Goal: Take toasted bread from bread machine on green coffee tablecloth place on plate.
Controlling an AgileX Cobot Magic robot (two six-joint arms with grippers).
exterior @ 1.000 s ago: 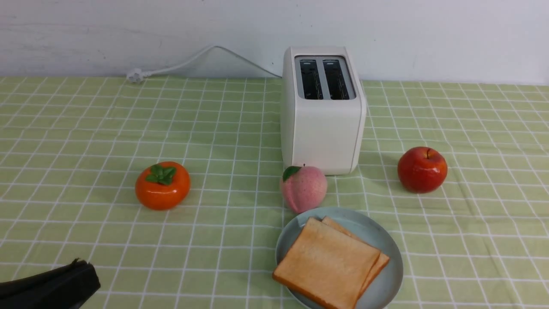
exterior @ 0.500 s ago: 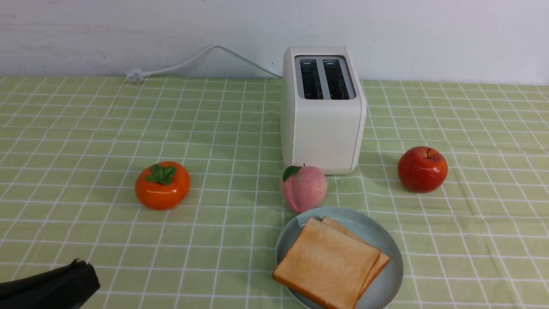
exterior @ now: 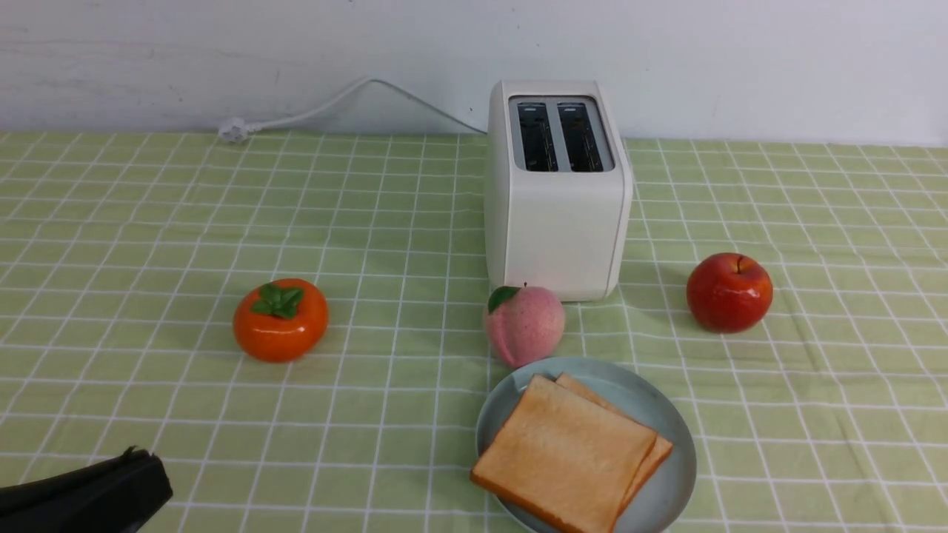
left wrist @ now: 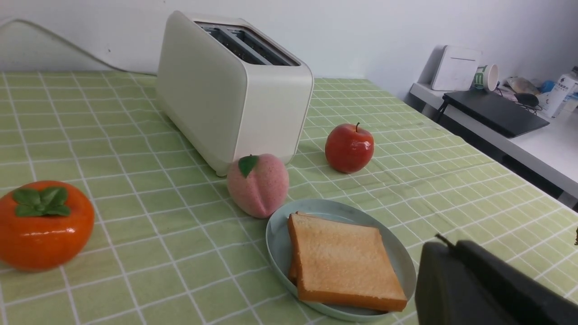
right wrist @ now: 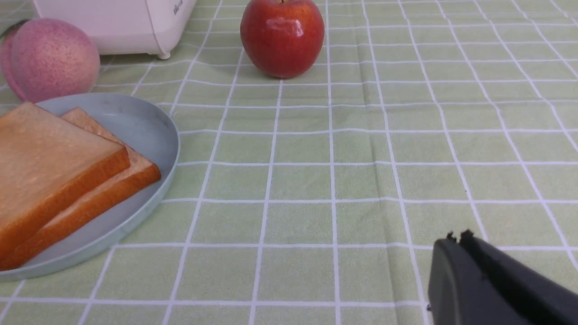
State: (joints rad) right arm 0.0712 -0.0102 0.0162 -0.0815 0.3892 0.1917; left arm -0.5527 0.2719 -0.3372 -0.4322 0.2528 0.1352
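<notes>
1. The two slices of toasted bread (exterior: pixel 563 451) are lying stacked on the pale blue-grey plate (exterior: pixel 670 492), the upper slice sitting askew so that a corner of the lower one is showing behind it.
2. The plate is resting on the green coffee tablecloth (exterior: pixel 148 222), in front of the bread machine (exterior: pixel 555 222) and near the front edge of the front view.
3. The white bread machine is standing upright near the back wall, both dark slots showing no bread, its white cord (exterior: pixel 326 107) trailing off to the left.
4. A pink peach (exterior: pixel 524 324) is sitting between the bread machine and the plate, just beside the plate's far rim.
5. A red apple (exterior: pixel 729 292) is resting to the right of the bread machine, and an orange persimmon (exterior: pixel 281 319) is lying well apart to the left.
6. The left gripper (exterior: pixel 141 453) is held up at the front left corner, fingers pressed together and holding nothing.
7. The right gripper (right wrist: pixel 456 237) is showing only in its wrist view, fingers together, empty, above bare cloth.
</notes>
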